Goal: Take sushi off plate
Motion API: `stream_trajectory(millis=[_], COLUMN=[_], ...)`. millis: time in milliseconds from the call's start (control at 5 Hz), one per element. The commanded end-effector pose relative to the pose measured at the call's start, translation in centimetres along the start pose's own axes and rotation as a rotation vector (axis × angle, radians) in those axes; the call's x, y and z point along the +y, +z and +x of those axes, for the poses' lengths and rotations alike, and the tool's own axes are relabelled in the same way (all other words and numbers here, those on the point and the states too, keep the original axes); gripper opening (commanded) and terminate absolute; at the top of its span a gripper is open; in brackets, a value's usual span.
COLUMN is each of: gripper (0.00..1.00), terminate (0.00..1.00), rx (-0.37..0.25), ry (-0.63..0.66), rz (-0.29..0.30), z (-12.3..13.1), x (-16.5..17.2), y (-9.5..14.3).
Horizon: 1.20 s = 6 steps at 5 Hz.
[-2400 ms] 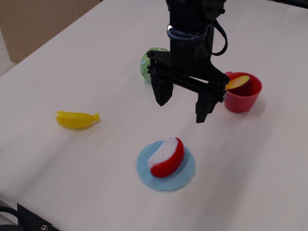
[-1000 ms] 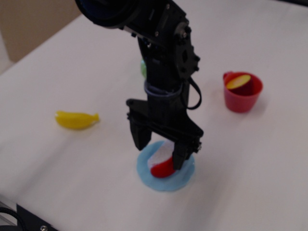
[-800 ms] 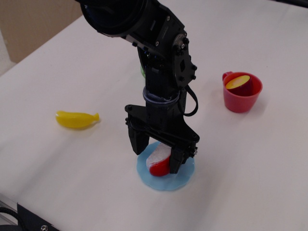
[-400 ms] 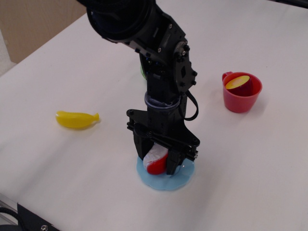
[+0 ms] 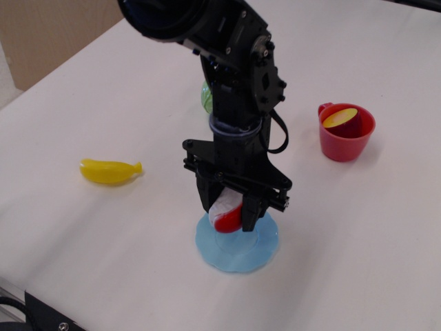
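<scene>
**Sushi clamped in jaws, above plate**

I saw the gripper (image 5: 229, 215) closed onto the sushi (image 5: 227, 213), one black finger on each side, jaws narrowed to the toy's width. White side faced left, red side lower right. The sushi looked lifted just clear of the plate (image 5: 237, 247); I couldn't be sure of a gap, since the fingers hid its edges. The plate sat directly under the jaws on the white table (image 5: 386, 227), bare blue centre showing.

Around: yellow banana toy (image 5: 109, 171) well off to the left, red cup (image 5: 346, 132) with a yellow slice (image 5: 340, 117) far right and behind, green round object (image 5: 206, 96) mostly hidden behind the arm. Nothing stood near the plate or the jaws.
</scene>
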State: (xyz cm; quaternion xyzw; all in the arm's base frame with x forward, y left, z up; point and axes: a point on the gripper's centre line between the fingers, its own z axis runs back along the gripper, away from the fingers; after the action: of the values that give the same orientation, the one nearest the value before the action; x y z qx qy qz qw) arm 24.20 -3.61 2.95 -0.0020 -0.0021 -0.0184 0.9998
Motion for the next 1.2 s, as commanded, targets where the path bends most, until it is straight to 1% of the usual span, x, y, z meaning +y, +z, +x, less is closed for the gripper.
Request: stream_trajectory(millis=[0, 200, 400, 600, 800, 1000], gripper=[0.0, 0.0, 0.0, 0.0, 1.0, 1.0], terminate=[0.0, 0.0, 0.0, 0.0, 0.0, 0.0], rx=[-0.088, -0.08, -0.058, -0.037, -0.022, -0.056], ry=[0.005, 0.021, 0.027, 0.033, 0.041, 0.067], rz=[-0.016, -0.027, -0.022, -0.016, -0.01, 0.012], z=[5.2, 6.6, 7.3, 7.2, 7.3, 7.0], x=[-1.7, -1.6, -1.8, -1.8, -1.6, -1.1], y=[2.0, 1.3, 0.1, -0.8, -1.2, -0.2])
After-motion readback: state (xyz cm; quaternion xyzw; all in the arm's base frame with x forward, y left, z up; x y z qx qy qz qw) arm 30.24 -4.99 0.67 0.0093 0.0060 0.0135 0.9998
